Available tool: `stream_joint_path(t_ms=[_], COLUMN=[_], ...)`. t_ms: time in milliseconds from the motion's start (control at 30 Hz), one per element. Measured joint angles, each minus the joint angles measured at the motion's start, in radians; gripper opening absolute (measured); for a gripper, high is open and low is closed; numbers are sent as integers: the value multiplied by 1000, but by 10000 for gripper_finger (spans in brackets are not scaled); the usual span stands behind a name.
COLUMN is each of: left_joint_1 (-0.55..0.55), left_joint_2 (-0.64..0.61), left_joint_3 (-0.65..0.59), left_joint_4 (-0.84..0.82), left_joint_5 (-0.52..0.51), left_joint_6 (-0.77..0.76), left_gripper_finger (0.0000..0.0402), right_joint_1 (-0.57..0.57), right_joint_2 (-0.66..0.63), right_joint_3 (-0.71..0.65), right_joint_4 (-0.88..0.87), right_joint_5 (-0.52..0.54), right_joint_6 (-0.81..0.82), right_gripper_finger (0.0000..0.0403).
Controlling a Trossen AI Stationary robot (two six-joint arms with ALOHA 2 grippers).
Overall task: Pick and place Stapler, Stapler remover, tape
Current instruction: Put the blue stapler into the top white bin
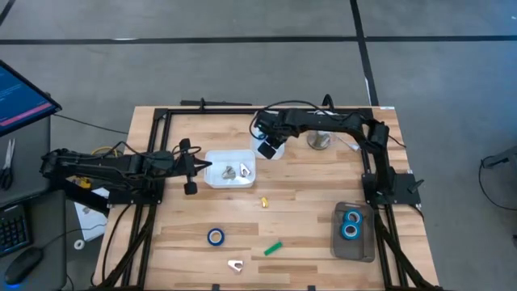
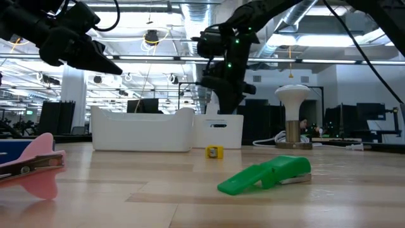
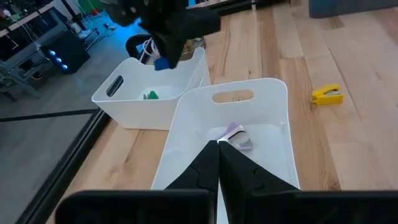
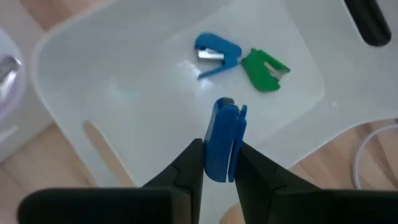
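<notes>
My right gripper (image 4: 219, 152) is shut on a blue stapler (image 4: 224, 130) above a small white tub (image 1: 264, 153) at the table's far middle. A blue stapler (image 4: 216, 53) and a green one (image 4: 264, 65) lie on that tub's floor. My left gripper (image 3: 217, 144) is shut and empty, just left of a larger white tub (image 1: 212, 158) that holds stapler removers (image 1: 236, 171). One blue tape roll (image 1: 216, 236), a green stapler (image 1: 273, 248), a pink stapler remover (image 1: 235, 264) and a small yellow stapler (image 1: 263, 201) lie on the table. Two more tape rolls (image 1: 350, 224) lie in a grey tray. My right gripper pinches the blue stapler by its two flat sides (image 4: 210, 162) between both fingers. The fingers come from above and point down, and the stapler lies along them with its free end (image 4: 226, 106) sticking out below the tips. It is lifted clear above the small tub's floor.
The grey tray (image 1: 367, 246) stands near the table's right near corner. A metal stand with a pale domed top (image 1: 319, 140) is at the far edge, right of the small tub. In the low view a pink stapler remover (image 2: 31, 168) lies close to the camera. Bare wood shows between the two tubs and the tray.
</notes>
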Motion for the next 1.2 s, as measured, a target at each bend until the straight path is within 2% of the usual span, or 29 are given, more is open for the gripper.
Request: stream_joint_path(t_ms=[300,900,1067,1200], left_joint_1=[0,0,0,0], left_joint_2=[0,0,0,0], left_joint_3=[0,0,0,0], left_joint_4=[6,10,10,9], left_joint_5=[0,0,0,0], left_joint_6=[0,0,0,0], left_gripper_finger=[1,1,1,1], right_joint_1=[0,-1,-1,-1], right_joint_2=[0,0,0,0], right_joint_3=[-65,-65,-65,-65], right_joint_4=[43,75,99,121], right_joint_5=[-2,-25,-25,-25], right_joint_6=[15,8,5,-17], right_gripper_finger=[65,67,83,113])
